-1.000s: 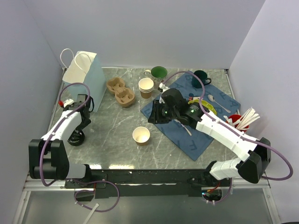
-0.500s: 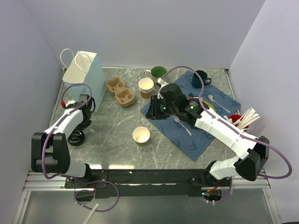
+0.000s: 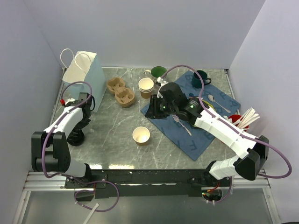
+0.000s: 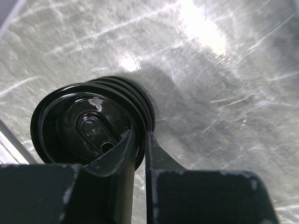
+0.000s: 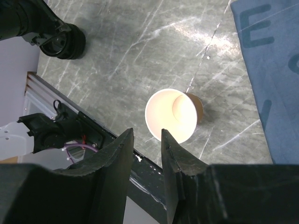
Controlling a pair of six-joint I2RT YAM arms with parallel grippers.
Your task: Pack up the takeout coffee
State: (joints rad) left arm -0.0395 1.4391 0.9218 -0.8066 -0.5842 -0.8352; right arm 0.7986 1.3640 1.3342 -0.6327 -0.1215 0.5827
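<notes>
Table (image 3: pixel 107 140): several cups (image 3: pixel 141 135), one lid stack (image 4: pixel 65 116)

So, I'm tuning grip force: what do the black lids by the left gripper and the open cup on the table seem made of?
Black lids: probably thin moulded plastic with a glossy finish, going by the sharp highlights and crisp stacked rims.
Paper cup: kraft paper. The outside is brown and matt, and the inside is smooth and white, possibly coated, though the pictures cannot confirm that.
</notes>
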